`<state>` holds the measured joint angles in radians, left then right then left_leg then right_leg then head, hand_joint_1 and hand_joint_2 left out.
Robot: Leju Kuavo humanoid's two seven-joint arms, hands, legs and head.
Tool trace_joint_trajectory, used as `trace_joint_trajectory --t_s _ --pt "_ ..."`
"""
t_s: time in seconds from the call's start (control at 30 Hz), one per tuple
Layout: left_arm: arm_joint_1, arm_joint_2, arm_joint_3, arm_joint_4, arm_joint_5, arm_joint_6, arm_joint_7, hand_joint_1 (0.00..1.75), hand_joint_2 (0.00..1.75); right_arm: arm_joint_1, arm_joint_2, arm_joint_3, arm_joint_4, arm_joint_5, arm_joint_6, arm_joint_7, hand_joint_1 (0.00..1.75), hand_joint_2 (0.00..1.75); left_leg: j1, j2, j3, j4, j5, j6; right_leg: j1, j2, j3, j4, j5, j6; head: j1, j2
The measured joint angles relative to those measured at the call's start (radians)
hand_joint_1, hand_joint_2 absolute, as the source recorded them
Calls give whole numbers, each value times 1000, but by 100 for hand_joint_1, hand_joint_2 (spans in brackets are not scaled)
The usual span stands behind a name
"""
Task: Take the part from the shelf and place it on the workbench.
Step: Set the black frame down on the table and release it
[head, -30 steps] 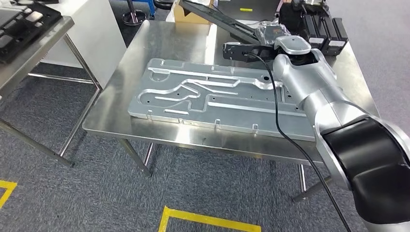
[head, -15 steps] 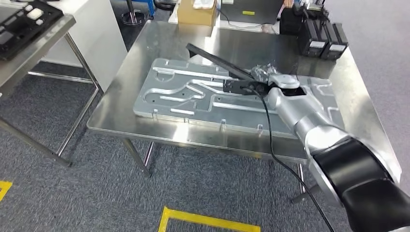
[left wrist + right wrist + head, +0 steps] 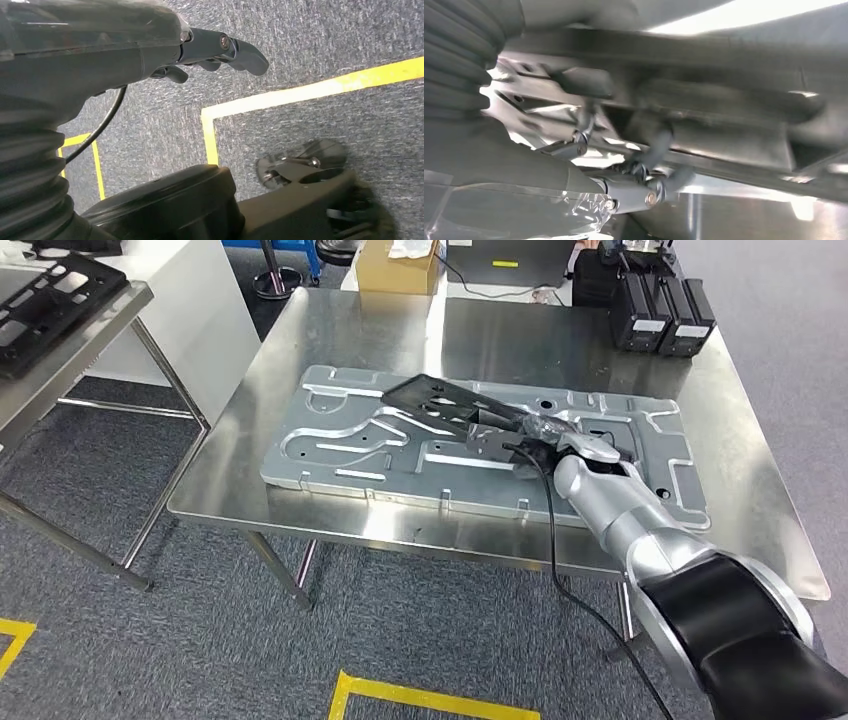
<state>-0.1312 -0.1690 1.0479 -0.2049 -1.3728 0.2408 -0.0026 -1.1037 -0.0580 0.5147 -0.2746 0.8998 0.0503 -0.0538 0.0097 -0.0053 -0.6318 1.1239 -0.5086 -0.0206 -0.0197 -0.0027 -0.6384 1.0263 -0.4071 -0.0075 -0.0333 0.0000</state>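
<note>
Lowered since the earlier frames, the black part point(image 3: 447, 401) is now laid nearly flat across the machined metal plate point(image 3: 340, 435) on the workbench point(image 3: 350, 330), held at one end by the right hand point(image 3: 545, 432). Above grey carpet, the left hand point(image 3: 215, 47) is seen empty, fingers loosely apart.

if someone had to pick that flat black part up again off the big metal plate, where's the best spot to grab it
The flat black plastic part lies low across the large machined aluminium plate, its near end in the right hand. That near end is probably the best hold: it looks slim enough for fingers to close around, coming from the robot's side of the steel workbench. The far end looks about as broad and flat.
</note>
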Motion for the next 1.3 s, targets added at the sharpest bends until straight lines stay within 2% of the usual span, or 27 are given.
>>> trace_joint_trajectory --t_s 0.07,0.1,0.13,0.17,0.23,0.3,0.37,0.43,0.47,0.53,0.57,0.6,0.63,0.67,0.73,0.8,0.83,0.9,0.97,1.0,1.07,1.1,1.13,1.17,1.2,1.23,1.3 --pt "-3 0 1 0 -1 6 -2 0 175 4 -2 -20 0 -16 -5 1 0 175 1 0 -62 134 -57 -4 2 -1 0 0 -1 -5 0 0" --pt "-6 0 1 0 -2 8 -3 0 175 5 -4 -28 0 -24 -6 1 0 175 2 0 -81 174 -65 -5 3 0 0 1 -1 -6 0 0" --pt "-9 0 2 0 -2 9 -5 0 175 6 -5 -36 0 -31 -7 2 0 175 1 0 -83 179 -54 -4 4 1 1 2 -1 -6 0 0" --pt "-13 1 2 0 -4 10 -6 0 175 6 -7 -44 0 -37 -7 4 0 175 1 0 -66 144 -26 -2 4 2 2 3 -2 -6 0 0" --pt "-17 2 2 0 -5 11 -11 0 175 1 -12 -58 0 -51 -10 11 0 175 0 0 -3 11 40 7 7 5 5 5 -3 -3 0 0" --pt "-21 3 2 0 -5 14 -16 0 175 -9 -23 -74 0 -63 -13 20 0 175 -4 0 37 -79 66 16 9 6 1 7 -1 6 0 0" --pt "-24 4 2 0 -4 17 -20 0 175 -22 -37 -90 0 -76 -15 28 0 175 -7 -1 40 -96 66 23 10 6 -4 5 4 18 1 0" --pt "-27 4 2 0 -4 19 -25 0 175 -37 -50 -109 -1 -99 -15 36 0 175 -4 1 41 -105 74 35 7 5 -8 12 -2 29 1 0" --pt "-29 4 2 0 -4 19 -28 0 175 -46 -57 -122 -1 -117 -15 39 0 175 -2 1 42 -110 79 42 7 5 -18 35 -18 33 1 0" --pt "-35 4 1 0 -4 20 -32 0 175 -65 -75 -158 -1 -163 -13 43 0 175 -1 2 41 -114 83 49 5 5 -66 143 -78 41 2 0" --pt "-37 4 1 0 -4 20 -34 0 131 -73 -85 -179 -1 -188 -12 44 0 175 -1 1 40 -113 84 50 4 5 -96 210 -108 44 2 0" --pt "-37 4 1 0 -4 20 -34 0 87 -80 -93 -199 0 -209 -10 45 0 175 -1 0 39 -112 84 50 4 5 -120 261 -124 47 2 0" --pt "-37 4 1 0 -4 18 -34 0 44 -86 -101 -218 0 -232 -10 46 0 175 -1 0 39 -111 83 50 2 4 -129 278 -121 49 2 0" --pt "-37 3 1 0 -5 16 -34 0 0 -94 -108 -239 -1 -258 -11 43 0 175 -1 0 39 -109 82 49 0 4 -119 258 -101 50 2 0" --pt "-37 0 1 0 -5 12 -34 0 0 -115 -125 -289 -6 -324 -18 27 0 87 0 0 39 -103 78 43 -5 2 -58 134 -39 51 2 0" --pt "-37 -2 0 0 -2 14 -34 0 0 -139 -139 -351 -12 -410 -12 -24 0 0 -3 -1 35 -95 72 35 -3 3 -9 33 -9 45 2 0" --pt "-36 -2 1 0 0 17 -32 0 0 -146 -144 -384 -17 -459 1 -64 0 0 -5 -1 33 -94 71 30 0 4 -2 16 -9 40 2 0" --pt "-32 -2 1 0 6 23 -27 0 0 -150 -150 -461 -33 -565 42 -162 0 0 -6 -1 31 -96 70 21 2 6 -3 13 -8 26 1 0" --pt "-29 -3 2 0 13 28 -19 0 0 -145 -150 -538 -60 -640 94 -260 0 0 -5 0 23 -74 53 12 -1 5 0 9 -7 13 1 0" --pt "-28 -5 3 1 17 31 -15 0 0 -136 -149 -569 -78 -671 124 -313 0 0 -4 0 7 -37 31 8 -2 3 2 7 -7 7 0 0" --pt "-23 -8 8 1 23 36 -7 0 0 -88 -141 -606 -136 -729 181 -403 0 0 -2 1 -49 86 -25 3 1 1 6 7 -10 0 0 0" --pt "-18 -10 11 1 26 38 -2 0 0 -45 -133 -615 -182 -755 198 -431 0 0 -2 1 -77 145 -44 3 4 1 9 7 -11 -2 0 0" --pt "-12 -11 15 1 29 39 1 0 0 6 -122 -619 -235 -778 207 -445 0 0 -2 1 -94 177 -46 3 7 1 11 7 -12 -4 0 0" --pt "-8 -12 17 1 31 39 5 0 0 59 -111 -621 -290 -797 210 -450 0 0 -2 1 -94 173 -32 6 10 3 13 8 -13 -6 0 0" --pt "-5 -14 19 2 32 40 8 0 0 104 -100 -621 -339 -813 209 -449 0 0 -3 1 -78 133 -4 11 12 4 14 10 -14 -7 0 0" --pt "-4 -15 21 2 34 40 11 0 0 141 -91 -621 -382 -829 208 -449 0 0 -6 0 -50 67 32 18 14 5 14 11 -14 -7 0 0" --pt "-5 -17 25 2 37 40 17 0 0 203 -79 -618 -468 -860 205 -453 0 0 -13 0 4 -50 77 31 18 2 13 12 -14 -4 1 0"
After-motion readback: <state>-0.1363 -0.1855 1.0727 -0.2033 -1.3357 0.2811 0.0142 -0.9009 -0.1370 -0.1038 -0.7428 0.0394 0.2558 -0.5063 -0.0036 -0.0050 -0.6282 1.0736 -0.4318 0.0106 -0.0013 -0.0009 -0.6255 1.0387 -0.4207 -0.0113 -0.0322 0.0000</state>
